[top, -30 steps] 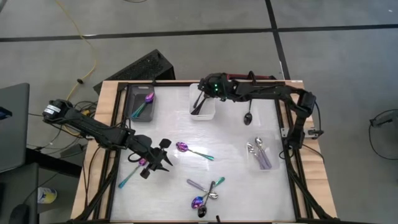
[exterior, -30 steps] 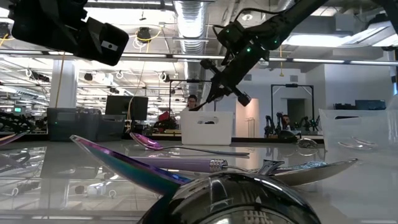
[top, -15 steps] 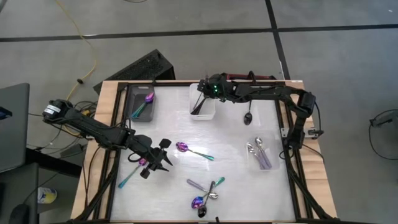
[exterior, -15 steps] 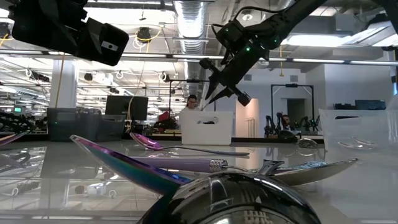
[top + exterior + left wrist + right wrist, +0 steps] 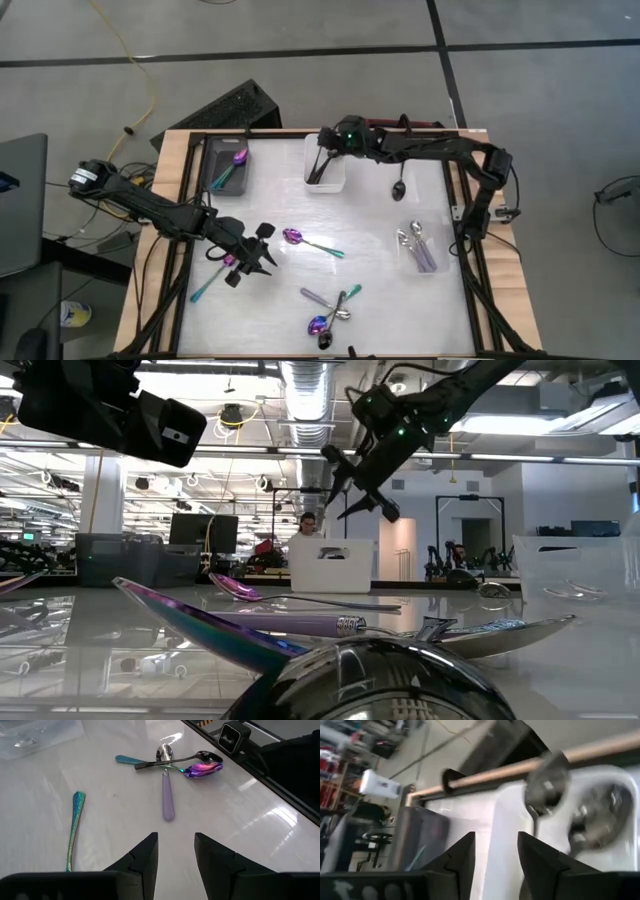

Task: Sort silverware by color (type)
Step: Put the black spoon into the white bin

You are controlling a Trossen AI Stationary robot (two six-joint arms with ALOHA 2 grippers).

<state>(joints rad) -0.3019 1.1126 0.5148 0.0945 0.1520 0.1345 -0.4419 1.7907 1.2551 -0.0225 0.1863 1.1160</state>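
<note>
My right gripper [image 5: 322, 145] [image 5: 350, 498] hangs open over the white bin [image 5: 326, 182] at the far middle of the table, holding nothing. A black spoon [image 5: 318, 174] [image 5: 546, 784] lies slanted inside that bin, below the fingers. My left gripper [image 5: 256, 256] [image 5: 175, 851] stands open and well above the table near its left side, touching nothing. A purple spoon with a teal handle [image 5: 312, 243] lies just to its right. A crossed heap of purple, black and silver spoons [image 5: 332, 310] [image 5: 175, 764] lies near the front edge.
A grey bin [image 5: 226, 168] at the far left holds purple spoons. A clear bin [image 5: 418, 250] at the right holds silver ones. One black spoon [image 5: 398, 187] lies loose right of the white bin. A teal-handled spoon [image 5: 208, 286] lies by the left gripper.
My right gripper has opened over the white bin and risen a little. The black spoon that hung from it into the bin has dropped free and lies in the bin.
</note>
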